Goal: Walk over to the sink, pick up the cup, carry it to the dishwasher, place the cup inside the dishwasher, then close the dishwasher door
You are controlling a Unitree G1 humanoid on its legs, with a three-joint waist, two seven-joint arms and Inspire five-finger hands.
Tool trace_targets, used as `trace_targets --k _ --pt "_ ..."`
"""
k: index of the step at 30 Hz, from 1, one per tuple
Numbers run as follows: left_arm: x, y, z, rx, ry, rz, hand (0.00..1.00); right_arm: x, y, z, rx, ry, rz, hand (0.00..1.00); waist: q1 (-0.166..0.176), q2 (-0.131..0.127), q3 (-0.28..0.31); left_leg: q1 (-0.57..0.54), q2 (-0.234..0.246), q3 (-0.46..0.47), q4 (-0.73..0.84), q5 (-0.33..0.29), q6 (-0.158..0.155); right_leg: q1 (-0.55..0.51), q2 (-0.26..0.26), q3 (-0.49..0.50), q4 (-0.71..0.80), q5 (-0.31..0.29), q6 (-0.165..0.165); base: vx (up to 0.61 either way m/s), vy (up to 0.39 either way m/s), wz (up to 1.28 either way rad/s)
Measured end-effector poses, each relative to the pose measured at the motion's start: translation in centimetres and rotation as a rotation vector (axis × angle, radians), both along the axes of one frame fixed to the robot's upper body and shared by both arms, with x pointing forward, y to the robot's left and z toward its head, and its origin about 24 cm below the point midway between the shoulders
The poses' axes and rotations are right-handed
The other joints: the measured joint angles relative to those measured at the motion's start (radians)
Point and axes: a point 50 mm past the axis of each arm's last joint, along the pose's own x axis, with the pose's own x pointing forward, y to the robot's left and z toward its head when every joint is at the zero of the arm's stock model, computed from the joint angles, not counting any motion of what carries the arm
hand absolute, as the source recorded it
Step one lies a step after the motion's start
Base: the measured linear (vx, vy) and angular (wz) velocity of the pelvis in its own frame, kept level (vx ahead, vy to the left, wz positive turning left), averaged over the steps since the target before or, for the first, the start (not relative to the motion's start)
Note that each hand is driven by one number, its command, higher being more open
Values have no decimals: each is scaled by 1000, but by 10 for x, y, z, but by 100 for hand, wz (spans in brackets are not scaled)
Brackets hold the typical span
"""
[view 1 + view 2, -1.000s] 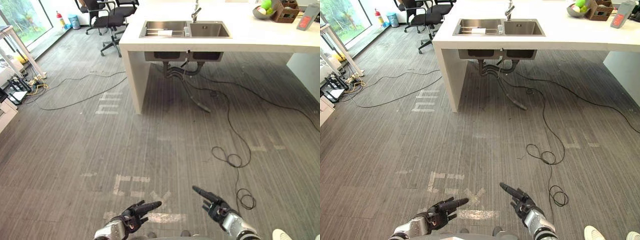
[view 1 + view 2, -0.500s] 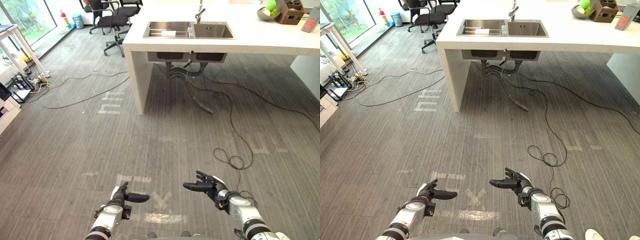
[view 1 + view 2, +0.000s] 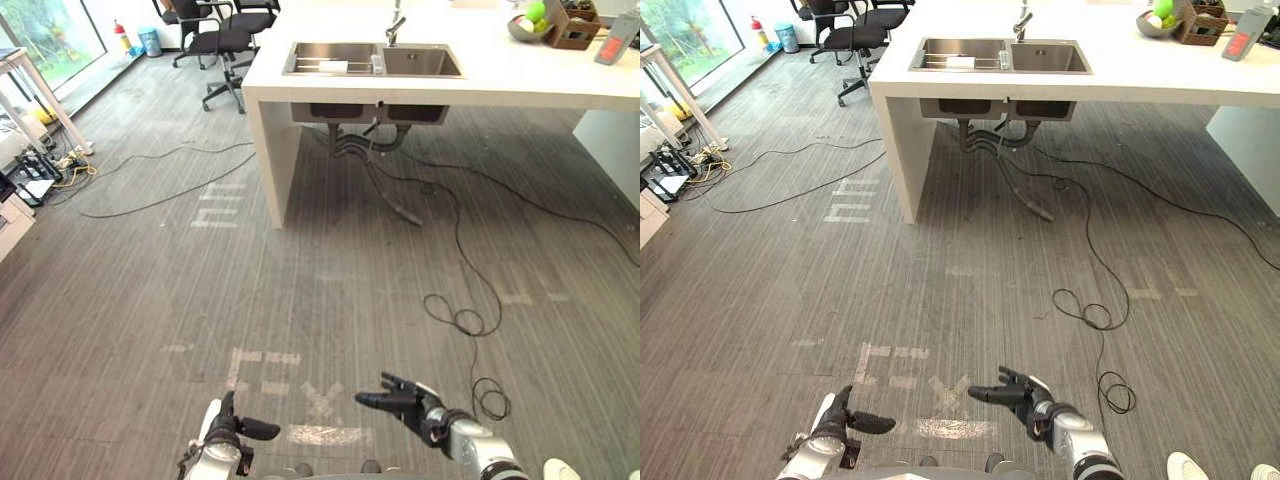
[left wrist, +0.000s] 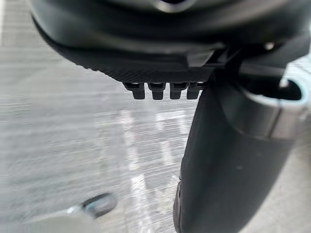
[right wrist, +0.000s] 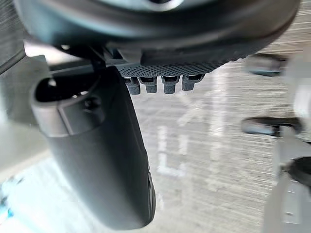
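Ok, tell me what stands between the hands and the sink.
Nothing visible does: open floor with tape marks runs from the left hand and right hand to the white counter holding the sink. Office chairs stand clear, far left.

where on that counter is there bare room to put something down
Widest bare patch: the white counter between the sink and the fruit bowl. Narrower bare strips run along the sink's front and left edges. The far right corner is crowded: bowl, wooden box, a grey bottle.
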Motion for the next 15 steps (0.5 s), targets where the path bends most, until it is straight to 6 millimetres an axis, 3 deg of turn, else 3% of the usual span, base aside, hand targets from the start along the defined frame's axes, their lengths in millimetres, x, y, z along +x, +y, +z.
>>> trace_targets --k 5,10,15 --pt "-18 7 -5 2 14 36 100 -9 -8 -5 -139 -2 -8 100 0 -4 -4 10 0 27 -8 1 3 0 1 22 -2 5 -8 -20 5 -14" --pt "-30 12 -11 -15 54 92 100 -33 -11 -16 -147 91 -81 100 -2 -15 -16 22 0 29 -18 5 9 7 3 24 -6 6 -9 -6 -2 -2" --pt "-35 10 -13 -60 49 127 100 -36 -11 -17 -130 100 -142 100 -1 -20 -19 34 -2 34 -34 12 19 11 4 28 -12 9 -14 -7 -3 -2"
